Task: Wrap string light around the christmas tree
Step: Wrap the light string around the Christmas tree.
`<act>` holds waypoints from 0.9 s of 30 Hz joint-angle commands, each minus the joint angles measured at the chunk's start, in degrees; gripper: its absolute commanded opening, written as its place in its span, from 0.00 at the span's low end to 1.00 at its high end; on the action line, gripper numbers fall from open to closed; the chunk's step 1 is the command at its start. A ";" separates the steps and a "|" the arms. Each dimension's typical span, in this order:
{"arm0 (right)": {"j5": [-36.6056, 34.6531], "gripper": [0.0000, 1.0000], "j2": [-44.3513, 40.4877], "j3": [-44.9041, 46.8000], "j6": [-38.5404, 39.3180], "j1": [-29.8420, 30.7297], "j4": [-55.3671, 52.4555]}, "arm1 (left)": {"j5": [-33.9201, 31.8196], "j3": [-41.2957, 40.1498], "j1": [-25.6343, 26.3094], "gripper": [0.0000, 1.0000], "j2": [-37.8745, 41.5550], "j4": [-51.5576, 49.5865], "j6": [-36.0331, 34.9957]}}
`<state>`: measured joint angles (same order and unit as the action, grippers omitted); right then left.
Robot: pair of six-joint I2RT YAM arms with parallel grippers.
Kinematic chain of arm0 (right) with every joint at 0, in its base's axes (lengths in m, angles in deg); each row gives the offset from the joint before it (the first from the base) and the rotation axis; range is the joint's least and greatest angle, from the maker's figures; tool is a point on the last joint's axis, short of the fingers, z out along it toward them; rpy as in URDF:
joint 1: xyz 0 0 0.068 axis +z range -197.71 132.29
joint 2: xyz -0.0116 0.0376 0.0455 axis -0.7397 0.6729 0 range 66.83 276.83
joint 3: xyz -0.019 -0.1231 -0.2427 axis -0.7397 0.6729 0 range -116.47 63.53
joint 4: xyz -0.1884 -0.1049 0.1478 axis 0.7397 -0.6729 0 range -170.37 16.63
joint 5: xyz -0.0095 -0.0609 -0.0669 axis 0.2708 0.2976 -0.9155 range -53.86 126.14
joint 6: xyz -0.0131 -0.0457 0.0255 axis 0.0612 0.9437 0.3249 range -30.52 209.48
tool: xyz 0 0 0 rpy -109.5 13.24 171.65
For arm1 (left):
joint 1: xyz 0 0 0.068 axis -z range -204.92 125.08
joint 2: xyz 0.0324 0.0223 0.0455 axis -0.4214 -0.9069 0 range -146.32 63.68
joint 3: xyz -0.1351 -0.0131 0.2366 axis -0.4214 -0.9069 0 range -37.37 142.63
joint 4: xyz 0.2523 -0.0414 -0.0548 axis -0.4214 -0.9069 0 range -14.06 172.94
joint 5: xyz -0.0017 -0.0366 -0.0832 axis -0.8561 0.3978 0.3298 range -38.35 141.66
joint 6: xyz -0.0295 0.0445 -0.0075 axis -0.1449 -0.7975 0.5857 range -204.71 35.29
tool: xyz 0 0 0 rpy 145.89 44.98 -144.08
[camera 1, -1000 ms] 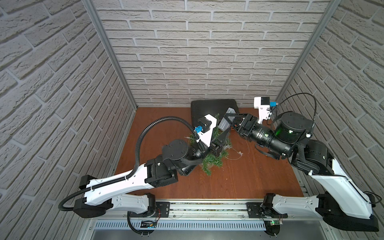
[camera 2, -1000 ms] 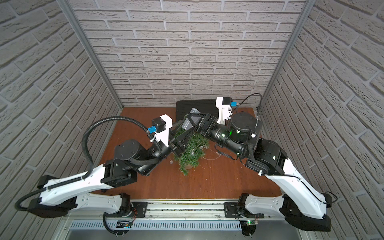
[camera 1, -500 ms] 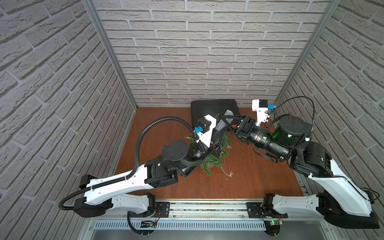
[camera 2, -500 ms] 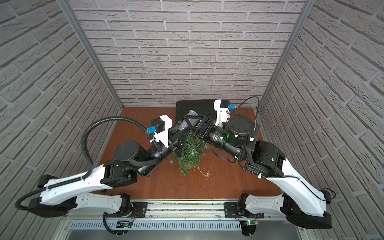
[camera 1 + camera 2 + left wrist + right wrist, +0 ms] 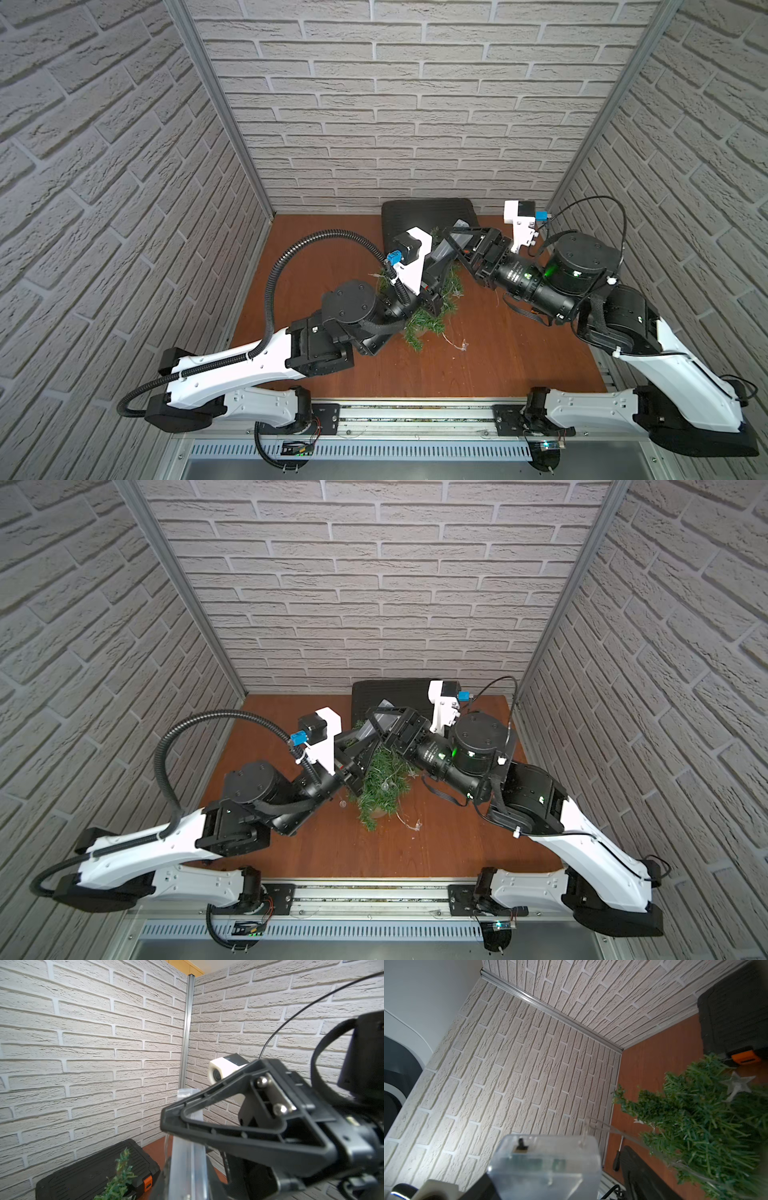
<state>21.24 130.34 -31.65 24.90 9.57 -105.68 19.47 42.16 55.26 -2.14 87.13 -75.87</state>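
**Box handover at the treetop**

The step, I judge, is a handover above the christmas tree (image 5: 382,783), which stands at the centre of the table (image 5: 332,257). The left gripper (image 5: 439,261) clamps the clear box (image 5: 544,1167) of the string light (image 5: 457,343). The right gripper (image 5: 455,239) stands spread around the box and does not press it. A loose star trails at 5 o'clock. Next, the right must draw back from the box without snagging needles. The black case (image 5: 428,212), at 12 o'clock, is closed, so its contents are unseen.

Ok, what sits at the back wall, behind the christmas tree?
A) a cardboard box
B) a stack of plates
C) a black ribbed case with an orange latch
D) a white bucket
C: a black ribbed case lies against the back wall behind the christmas tree, and the left wrist view shows its orange latch.
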 commanded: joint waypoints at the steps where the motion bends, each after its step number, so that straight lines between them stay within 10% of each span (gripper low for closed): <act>1: -3.05 0.93 -2.43 1.16 2.64 0.30 -0.42 | 0.89 2.56 0.50 0.04 0.40 1.79 1.36; 17: -3.10 1.00 -16.62 6.86 26.08 0.29 -10.64 | 2.38 7.66 0.50 0.00 -1.90 -2.11 5.77; 27: 3.58 0.95 -23.15 28.11 39.54 0.29 -8.63 | 5.74 14.18 0.59 0.00 -3.26 -5.13 8.59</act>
<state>22.10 105.68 -8.20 58.87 9.59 -115.89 23.56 53.74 55.63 -5.70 80.83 -68.48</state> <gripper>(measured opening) 0.957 0.219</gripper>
